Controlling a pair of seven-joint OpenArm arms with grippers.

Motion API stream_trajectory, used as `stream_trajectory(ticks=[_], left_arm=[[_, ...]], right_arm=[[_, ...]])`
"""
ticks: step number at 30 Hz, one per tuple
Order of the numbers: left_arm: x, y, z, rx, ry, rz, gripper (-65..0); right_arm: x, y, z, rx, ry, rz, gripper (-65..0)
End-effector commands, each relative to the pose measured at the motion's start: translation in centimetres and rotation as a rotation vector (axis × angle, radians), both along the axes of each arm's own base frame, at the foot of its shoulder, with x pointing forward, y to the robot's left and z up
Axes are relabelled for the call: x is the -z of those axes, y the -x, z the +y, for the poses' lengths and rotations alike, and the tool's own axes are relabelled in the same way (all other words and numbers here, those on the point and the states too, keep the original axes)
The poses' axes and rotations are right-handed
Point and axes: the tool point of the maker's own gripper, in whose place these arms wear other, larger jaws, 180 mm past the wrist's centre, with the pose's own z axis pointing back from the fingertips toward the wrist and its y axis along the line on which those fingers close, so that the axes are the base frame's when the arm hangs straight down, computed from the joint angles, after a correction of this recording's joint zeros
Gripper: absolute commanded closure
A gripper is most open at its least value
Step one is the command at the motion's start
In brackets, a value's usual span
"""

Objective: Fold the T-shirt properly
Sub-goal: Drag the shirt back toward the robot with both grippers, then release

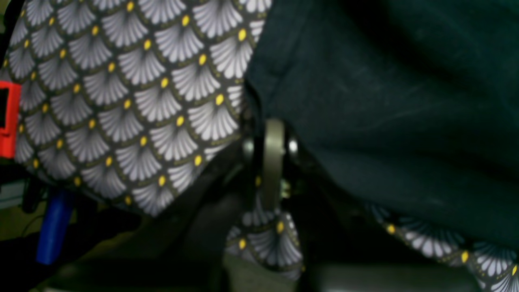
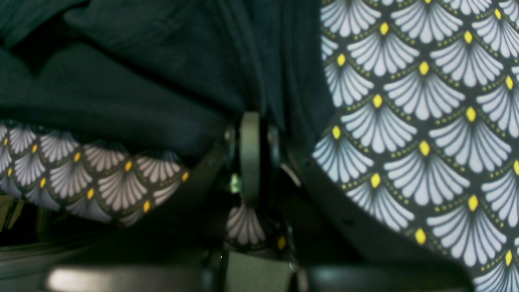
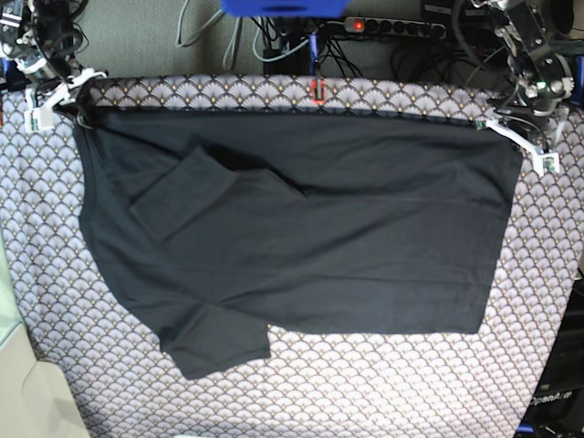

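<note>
Now L gripper point(image 3: 511, 128) & R gripper point(image 3: 73, 102) each pinching T-shirt point(image 3: 310, 246) corners

My T-shirt point(image 3: 310, 246) lay spread dark across the scallop-patterned cloth point(image 3: 383, 383), its top edge stretched taut near the cloth's far side. My left gripper point(image 3: 522, 132) — on this view's right — was pinched on the shirt's far right corner, and my right gripper point(image 3: 62, 99) was clamped on the far left corner. One sleeve lay folded inward over the chest; the other stuck out at the lower left. Beyond the cloth, cables point(image 3: 274, 36) tangled near a red-and-blue clamp at the table's far edge.
</note>
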Motion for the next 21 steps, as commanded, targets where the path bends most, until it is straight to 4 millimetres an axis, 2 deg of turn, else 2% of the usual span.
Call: stream_trajectory(ticks=[1, 3, 6, 9, 13, 15, 21], left_arm=[[-1.1, -0.5, 1.0, 0.000, -0.034, -0.028, 0.0], [-1.1, -0.5, 0.9, -0.001, -0.031, -0.028, -6.5], [-1.1, -0.4, 0.9, -0.003, -0.030, -0.030, -20.0], [-1.1, -0.5, 0.8, -0.003, -0.026, -0.035, -29.5], [-1.4, -0.9, 0.8, 0.000, -0.031, -0.054, -30.1], [-1.7, -1.1, 0.8, 0.002, -0.035, -0.073, -30.2], [-2.1, -1.2, 1.3, -0.007, -0.048, -0.105, -30.6]], right_arm=[[-0.2, 0.3, -0.5, -0.009, 0.017, 0.012, -1.0], [-0.5, 0.2, -1.3, 0.019, 0.023, 0.001, -5.5], [-1.0, 0.3, -2.7, 0.094, 0.027, -0.028, -14.6], [-1.2, 0.3, -3.1, 0.105, 0.034, -0.032, -26.0], [-1.3, 0.3, -3.4, 0.115, 0.037, -0.036, -39.2], [-1.6, 0.5, -4.3, 0.140, 0.048, -0.043, -43.2], [-2.8, 0.4, -6.5, 0.193, 0.079, -0.073, -44.0]])
